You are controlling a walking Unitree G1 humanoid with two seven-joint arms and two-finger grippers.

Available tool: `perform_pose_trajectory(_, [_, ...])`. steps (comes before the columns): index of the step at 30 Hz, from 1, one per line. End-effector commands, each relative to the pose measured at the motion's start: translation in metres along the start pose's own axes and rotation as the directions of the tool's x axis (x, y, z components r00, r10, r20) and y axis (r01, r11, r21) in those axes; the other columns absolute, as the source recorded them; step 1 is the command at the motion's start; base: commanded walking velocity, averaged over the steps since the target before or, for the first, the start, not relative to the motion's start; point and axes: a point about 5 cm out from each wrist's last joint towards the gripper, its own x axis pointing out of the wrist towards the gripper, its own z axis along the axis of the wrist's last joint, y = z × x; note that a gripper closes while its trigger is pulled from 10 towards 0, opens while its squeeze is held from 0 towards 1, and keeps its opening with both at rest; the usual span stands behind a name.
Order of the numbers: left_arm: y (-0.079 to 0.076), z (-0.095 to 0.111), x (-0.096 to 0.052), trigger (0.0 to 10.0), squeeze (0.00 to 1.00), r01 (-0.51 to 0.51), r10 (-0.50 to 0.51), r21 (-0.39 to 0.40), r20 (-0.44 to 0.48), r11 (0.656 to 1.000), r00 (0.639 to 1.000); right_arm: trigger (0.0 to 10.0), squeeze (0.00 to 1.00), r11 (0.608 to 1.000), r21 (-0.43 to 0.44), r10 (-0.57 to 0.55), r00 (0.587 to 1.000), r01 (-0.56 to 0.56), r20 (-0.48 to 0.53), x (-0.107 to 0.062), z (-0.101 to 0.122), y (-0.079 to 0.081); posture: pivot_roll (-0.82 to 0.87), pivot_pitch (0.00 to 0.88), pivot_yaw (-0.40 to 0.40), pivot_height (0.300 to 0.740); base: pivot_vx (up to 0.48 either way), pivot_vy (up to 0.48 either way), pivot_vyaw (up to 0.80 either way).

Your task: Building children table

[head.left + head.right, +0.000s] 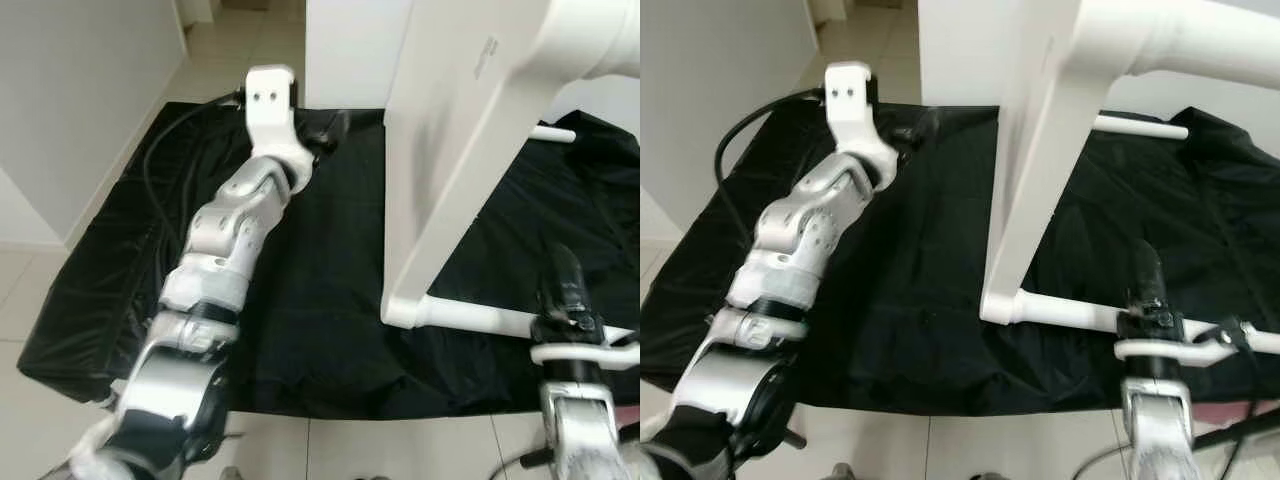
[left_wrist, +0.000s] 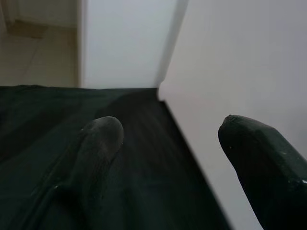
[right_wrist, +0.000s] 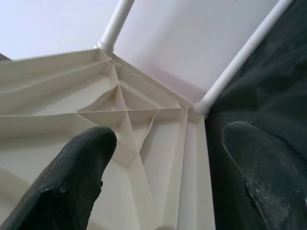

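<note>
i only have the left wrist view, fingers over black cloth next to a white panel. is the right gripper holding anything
Observer: No. The right gripper is open, its fingers apart in front of the table's ribbed white underside.
Operator: where's that arm sitting
Observer: In the head view it is low on the robot's right, by the white tube lying on the black sheet.
Operator: is the table standing up
Observer: It is tipped on its side; the white panel rises from the sheet.
</note>
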Motion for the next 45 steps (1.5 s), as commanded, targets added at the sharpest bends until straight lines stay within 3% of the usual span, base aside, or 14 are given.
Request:
perform_pose_trajectory(1, [-0.012,0.001,-0.005,10.0,0.0,0.192,-0.192,0.038,-0.003,0.981,0.981,10.0,0.0,0.998,-0.02,-0.057,0.998,0.057,-0.013,0.002,-0.006,-0.004,-0.01,0.025,-0.04,0.74,0.0,0.0,0.0])
perform_pose_trajectory(6, [-0.004,-0.008,-0.017,10.0,0.0,0.19,-0.188,0.064,-0.023,0.98,0.982,10.0,0.0,0.991,-0.073,-0.111,0.994,0.109,-0.018,0.012,-0.011,-0.006,-0.01,0.022,-0.051,0.74,0.0,0.0,0.0])
perform_pose_trajectory(10, [0.009,-0.023,-0.033,10.0,0.0,0.158,-0.154,0.068,-0.056,0.985,0.986,10.0,0.0,0.958,-0.198,-0.209,0.978,0.206,0.003,0.021,-0.011,-0.02,0.0,0.022,-0.059,0.74,0.0,0.0,0.0])
perform_pose_trajectory(12, [0.009,-0.023,-0.033,10.0,0.0,0.158,-0.154,0.068,-0.056,0.985,0.986,10.0,0.0,0.958,-0.198,-0.209,0.978,0.206,0.003,0.021,-0.011,-0.02,0.0,0.022,-0.059,0.74,0.0,0.0,0.0])
perform_pose_trajectory(14, [0.015,-0.031,-0.043,10.0,0.0,0.142,-0.133,0.111,-0.083,0.984,0.988,10.0,0.0,0.919,-0.308,-0.254,0.967,0.247,0.018,0.027,-0.011,-0.023,0.0,0.02,-0.059,0.74,0.0,0.0,0.0])
perform_pose_trajectory(15, [0.015,-0.031,-0.043,10.0,0.0,0.142,-0.133,0.111,-0.083,0.984,0.988,10.0,0.0,0.919,-0.308,-0.254,0.967,0.247,0.018,0.027,-0.011,-0.023,0.0,0.02,-0.059,0.74,0.0,0.0,0.0])
perform_pose_trajectory(18, [0.019,-0.042,-0.056,10.0,0.0,0.133,-0.119,0.129,-0.111,0.983,0.987,10.0,0.0,0.853,-0.436,-0.316,0.949,0.287,0.005,0.033,-0.02,-0.024,0.0,0.018,-0.06,0.74,0.0,0.0,0.0])
perform_pose_trajectory(22, [0.019,-0.045,-0.06,10.0,0.0,0.132,-0.118,0.127,-0.114,0.983,0.986,10.0,0.0,0.83,-0.479,-0.334,0.942,0.285,-0.019,0.035,-0.025,-0.023,0.0,0.017,-0.063,0.74,0.0,0.0,0.0])
perform_pose_trajectory(27, [0.016,-0.057,-0.07,10.0,0.0,0.159,-0.143,0.105,-0.148,0.982,0.979,10.0,0.0,0.815,-0.535,-0.313,0.946,0.223,-0.082,0.032,-0.038,-0.028,0.0,0.013,-0.067,0.74,0.0,0.0,0.0])
perform_pose_trajectory(29, [0.015,-0.062,-0.073,10.0,0.0,0.167,-0.15,0.091,-0.163,0.982,0.975,10.0,0.0,0.792,-0.578,-0.305,0.948,0.196,-0.096,0.032,-0.04,-0.029,0.0,0.012,-0.069,0.74,0.0,0.0,0.0])
perform_pose_trajectory(31, [0.011,-0.071,-0.079,10.0,0.0,0.191,-0.172,0.091,-0.182,0.977,0.968,10.0,0.0,0.733,-0.666,-0.28,0.954,0.139,-0.109,0.031,-0.042,-0.03,0.0,0.01,-0.072,0.74,0.0,0.0,0.0])
perform_pose_trajectory(37, [0.004,-0.084,-0.09,10.0,0.0,0.239,-0.213,0.116,-0.2,0.964,0.956,10.0,0.0,0.678,-0.73,-0.265,0.953,0.079,-0.143,0.025,-0.046,-0.032,0.0,0.008,-0.078,0.74,0.0,0.0,0.0])
perform_pose_trajectory(45, [-0.005,-0.095,-0.103,10.0,0.0,0.286,-0.257,0.099,-0.237,0.953,0.937,10.0,0.0,0.677,-0.736,-0.242,0.946,0.004,-0.217,0.011,-0.049,-0.034,0.0,0.011,-0.077,0.74,0.0,0.0,0.0])
